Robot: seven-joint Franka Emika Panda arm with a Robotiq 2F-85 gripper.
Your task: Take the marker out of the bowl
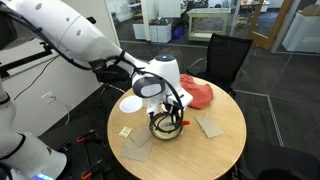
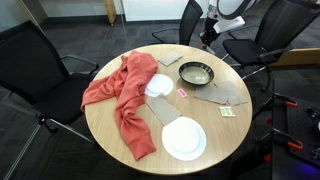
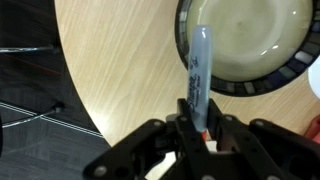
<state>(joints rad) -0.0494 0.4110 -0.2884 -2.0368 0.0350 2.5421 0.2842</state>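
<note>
**Arm** [image 1: 70,40]: white, enters from the upper left in an exterior view. It reaches down over the round wooden table [image 2: 215,135] with the wrist bent so the tool points downward.

**Gripper** [image 3: 203,128]: dark fingers [image 3: 185,118] drawn narrow and clamped on the marker. In an exterior view it hangs just above the bowl [image 1: 165,130]. From the opposite side it shows at the table's far edge [image 2: 208,38].

**Marker** [image 3: 199,70]: pinched between the fingers at its red-orange part. Its paler grey end juts away from the wrist and, in the wrist view, crosses the bowl's left rim. The tip does not touch the bowl.

**Bowl** [image 3: 250,35]: dark rim, pale shiny inside, nothing lying in the part shown. It sits on the far right part of the table [image 2: 196,73].

**Red cloth** [image 2: 120,95]: crumpled across the left half of the table.

**White plate** [image 2: 184,140]: flat, at the near edge, well apart from the bowl.

**Chair** [image 1: 225,60]: black, beyond the table.
</note>
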